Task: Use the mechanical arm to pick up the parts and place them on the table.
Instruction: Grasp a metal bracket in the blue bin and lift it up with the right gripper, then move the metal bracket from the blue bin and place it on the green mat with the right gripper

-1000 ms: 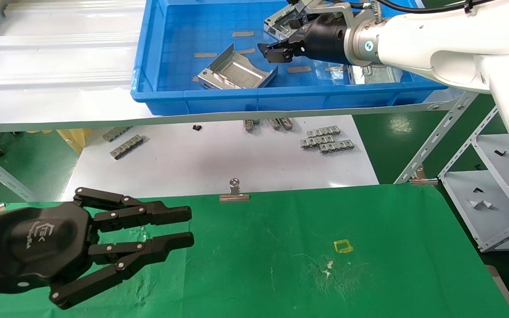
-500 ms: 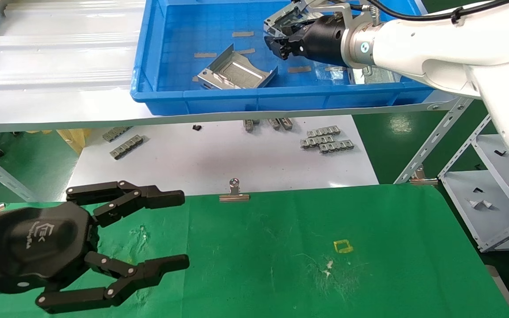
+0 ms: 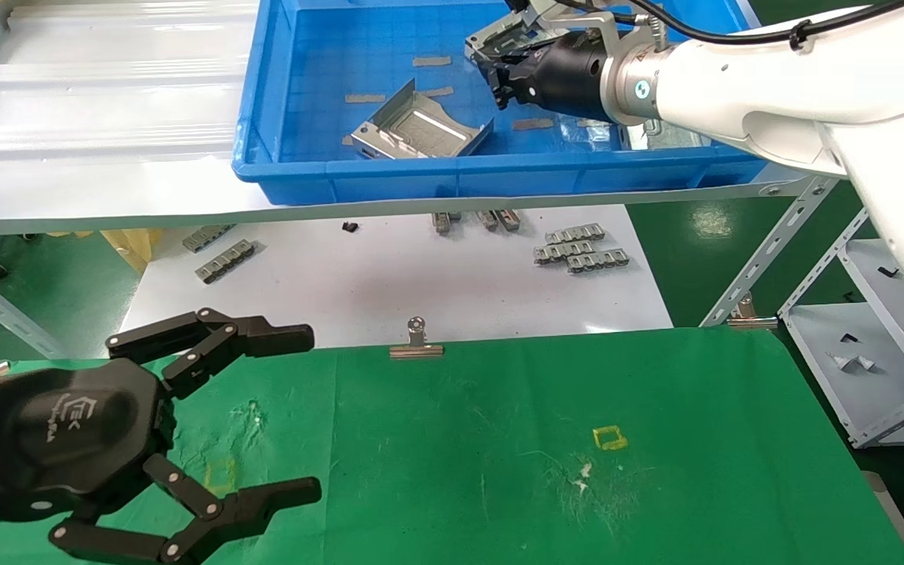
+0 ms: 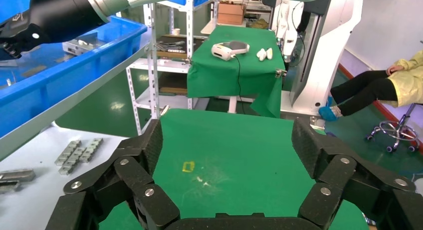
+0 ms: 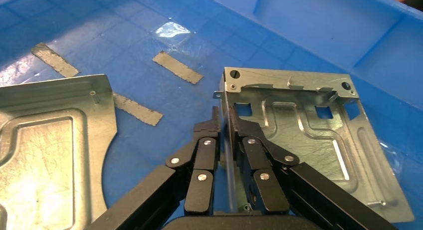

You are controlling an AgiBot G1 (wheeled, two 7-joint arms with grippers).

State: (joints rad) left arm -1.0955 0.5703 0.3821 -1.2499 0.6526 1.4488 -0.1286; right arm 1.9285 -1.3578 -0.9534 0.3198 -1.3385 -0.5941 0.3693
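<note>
In the blue bin [image 3: 295,169] on the shelf, I see in the head view my right gripper [image 3: 499,74] reaching to the far bracket [image 3: 491,39], while a 2nd bracket [image 3: 421,129] lies nearer the bin's front wall. My left gripper [image 3: 295,416] hovers over the green table [image 3: 656,486], fingers spread wide. The left wrist view shows the same spread over the cloth. From the right wrist view, the fingers [image 5: 252,140] pinch the bracket's upright flange [image 5: 227,120].

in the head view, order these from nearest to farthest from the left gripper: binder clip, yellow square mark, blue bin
From the left gripper:
1. binder clip, at the green table's far edge.
2. yellow square mark, on the cloth towards the right.
3. blue bin, up on the shelf.
</note>
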